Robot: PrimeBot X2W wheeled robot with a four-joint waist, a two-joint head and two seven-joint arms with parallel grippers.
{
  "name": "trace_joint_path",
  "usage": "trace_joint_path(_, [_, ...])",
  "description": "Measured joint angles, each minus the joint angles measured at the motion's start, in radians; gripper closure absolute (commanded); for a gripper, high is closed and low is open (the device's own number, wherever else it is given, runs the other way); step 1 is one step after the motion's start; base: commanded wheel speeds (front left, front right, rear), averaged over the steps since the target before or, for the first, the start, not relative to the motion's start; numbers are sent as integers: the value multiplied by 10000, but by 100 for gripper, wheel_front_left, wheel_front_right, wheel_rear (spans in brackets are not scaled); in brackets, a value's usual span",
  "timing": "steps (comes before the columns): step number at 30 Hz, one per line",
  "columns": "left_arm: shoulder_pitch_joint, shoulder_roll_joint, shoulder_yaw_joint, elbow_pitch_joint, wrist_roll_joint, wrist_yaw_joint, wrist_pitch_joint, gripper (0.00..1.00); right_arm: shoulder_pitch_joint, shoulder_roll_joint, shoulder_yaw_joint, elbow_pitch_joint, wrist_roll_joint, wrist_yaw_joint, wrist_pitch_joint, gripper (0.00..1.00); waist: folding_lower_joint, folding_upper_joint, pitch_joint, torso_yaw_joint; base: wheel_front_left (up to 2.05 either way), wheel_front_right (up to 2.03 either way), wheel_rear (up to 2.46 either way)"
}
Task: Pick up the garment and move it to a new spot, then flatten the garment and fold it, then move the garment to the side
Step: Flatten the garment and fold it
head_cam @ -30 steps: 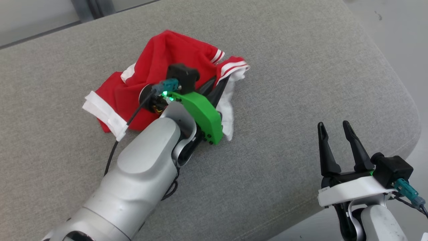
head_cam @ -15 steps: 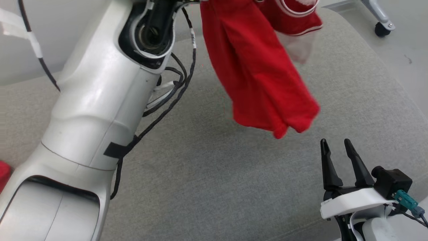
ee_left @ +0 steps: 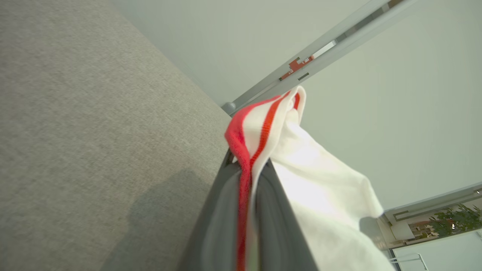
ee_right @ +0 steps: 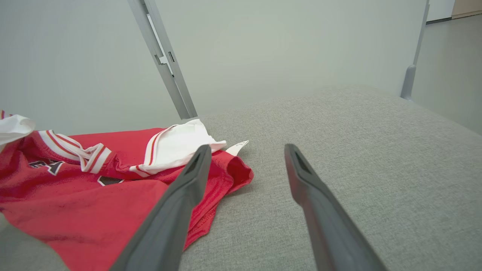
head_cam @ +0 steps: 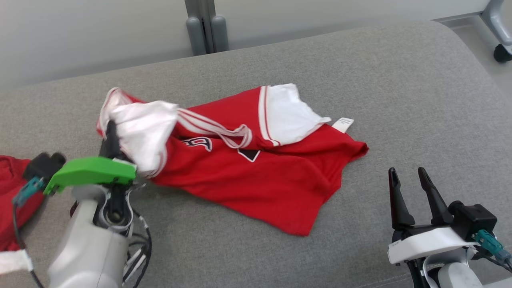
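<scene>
The garment (head_cam: pixel 248 176) is a red jersey with white trim and a white lining. It lies loosely spread across the middle of the grey cushion (head_cam: pixel 400 100). My left gripper (head_cam: pixel 110 130) stands at the garment's left end, shut on a raised white-and-red hem. In the left wrist view the two dark fingers (ee_left: pixel 222 195) pinch that hem of the garment (ee_left: pixel 320 180) between them. My right gripper (head_cam: pixel 408 176) sits open near the cushion's front right, apart from the cloth. In the right wrist view the right gripper (ee_right: pixel 244 150) holds nothing, and the garment (ee_right: pixel 75 195) lies to its left.
A second red cloth (head_cam: pixel 10 192) lies at the far left edge. A grey post (head_cam: pixel 206 28) stands behind the cushion against the pale wall. A chair caster (head_cam: pixel 502 52) is on the floor at the top right, past the cushion's rounded right edge.
The garment went from a crumpled heap to hanging in the air from my left gripper, and now lies spread out with the hem still gripped. The head camera has shifted. The right gripper stayed open.
</scene>
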Motion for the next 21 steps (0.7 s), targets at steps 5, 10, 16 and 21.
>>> trace_joint_path(5, [1894,-671,2769,-433,1687,-17,-6,100,-2,0,-35,-35,-117,0,0,0,0,0,-64,174,0,0,0])
trace_joint_path(10, [3173,-940,3591,-1162,2907,-88,-6,81,135,2,-10,-38,-153,0,0,0,0,0,-220,319,0,0,0])
trace_joint_path(16, [4288,-970,4130,-3229,4784,422,-8,0,159,6,121,-38,-138,0,0,0,0,0,-285,522,0,0,0])
trace_joint_path(21, [4992,-968,3781,-5697,6702,899,-23,0,154,4,159,-54,-136,0,0,0,0,0,-214,531,0,0,0])
